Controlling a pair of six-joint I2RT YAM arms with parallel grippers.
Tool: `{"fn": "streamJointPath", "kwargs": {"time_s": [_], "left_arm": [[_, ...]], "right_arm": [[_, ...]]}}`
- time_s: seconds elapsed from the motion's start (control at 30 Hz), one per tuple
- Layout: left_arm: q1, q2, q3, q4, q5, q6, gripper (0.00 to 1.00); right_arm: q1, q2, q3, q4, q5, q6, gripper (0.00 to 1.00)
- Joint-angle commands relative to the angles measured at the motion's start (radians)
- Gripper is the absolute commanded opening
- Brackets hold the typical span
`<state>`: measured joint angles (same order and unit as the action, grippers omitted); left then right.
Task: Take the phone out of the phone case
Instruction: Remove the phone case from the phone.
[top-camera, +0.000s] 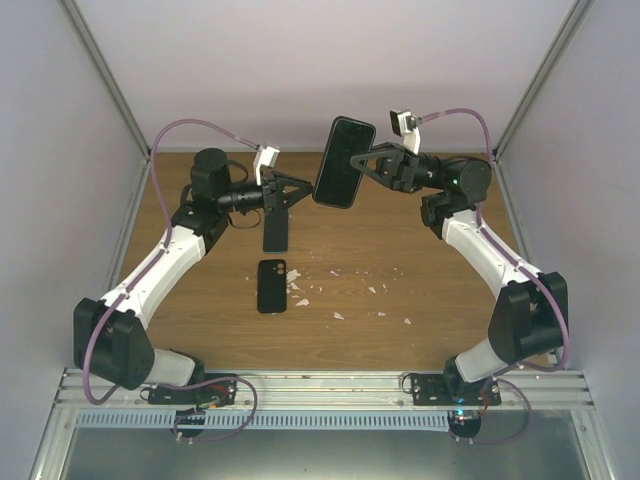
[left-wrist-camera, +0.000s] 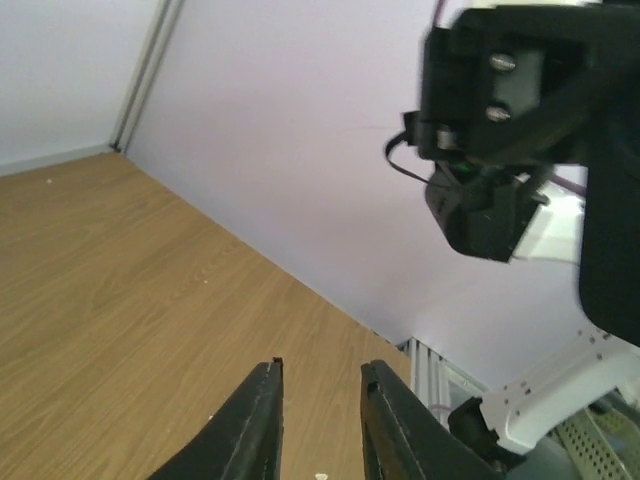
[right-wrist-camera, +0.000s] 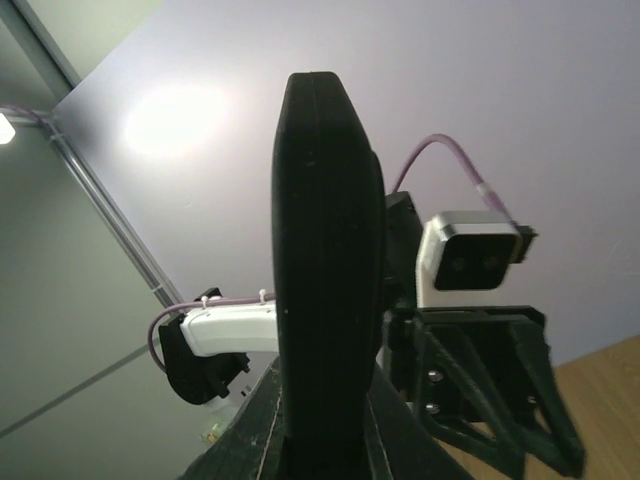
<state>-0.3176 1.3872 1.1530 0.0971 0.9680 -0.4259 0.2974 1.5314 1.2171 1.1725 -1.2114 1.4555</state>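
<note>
I'm looking at a wood table (top-camera: 430, 330) boxed in by pale walls (top-camera: 300, 70) on three sides, with white scraps (top-camera: 372, 288) scattered mid-board. The right fingers (right-wrist-camera: 250, 455) are clamped on the black phone (top-camera: 345, 160), held high near the back edge. The phone case (top-camera: 272, 285) is still on the phone. The left fingers (left-wrist-camera: 255, 420) hover beside it, slightly apart and empty.

White scraps (top-camera: 339, 316) are too small to identify.

Soft, even overhead light leaves only faint shadows on the table (top-camera: 420, 240). A glare patch blooms on the wall (right-wrist-camera: 175, 120); the close phone (right-wrist-camera: 325, 300) shows as a featureless black silhouette.
</note>
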Motion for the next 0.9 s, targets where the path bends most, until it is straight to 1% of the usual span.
{"fn": "streamJointPath", "kwargs": {"time_s": [0.0, 0.07, 0.17, 0.27, 0.4, 0.5, 0.6, 0.73, 0.87], "left_arm": [[0.010, -0.086, -0.031, 0.131, 0.118, -0.015, 0.28], [0.011, -0.117, -0.046, 0.155, 0.147, -0.022, 0.35], [0.011, -0.149, -0.065, 0.192, 0.183, -0.036, 0.41], [0.006, -0.156, -0.066, 0.218, 0.198, -0.049, 0.48], [-0.030, -0.139, -0.015, 0.147, 0.148, -0.001, 0.53], [-0.052, -0.123, 0.031, 0.060, 0.066, 0.050, 0.53], [-0.054, -0.114, 0.051, 0.011, 0.016, 0.070, 0.51], [-0.062, -0.107, 0.054, -0.015, -0.010, 0.084, 0.49], [-0.070, -0.102, 0.050, -0.045, -0.042, 0.116, 0.43]], "right_arm": [[-0.022, -0.039, 0.005, -0.058, 0.033, -0.073, 0.01], [-0.032, -0.038, 0.001, -0.090, 0.040, -0.094, 0.00], [-0.035, -0.039, -0.005, -0.105, 0.046, -0.110, 0.01], [-0.035, -0.040, -0.005, -0.124, 0.047, -0.127, 0.00], [-0.034, -0.040, -0.005, -0.135, 0.047, -0.136, 0.00], [-0.033, -0.040, -0.004, -0.135, 0.043, -0.136, 0.00], [-0.032, -0.043, -0.005, -0.134, 0.042, -0.138, 0.01], [-0.028, -0.043, -0.005, -0.134, 0.040, -0.139, 0.00], [-0.026, -0.043, -0.004, -0.131, 0.039, -0.137, 0.00]]}}
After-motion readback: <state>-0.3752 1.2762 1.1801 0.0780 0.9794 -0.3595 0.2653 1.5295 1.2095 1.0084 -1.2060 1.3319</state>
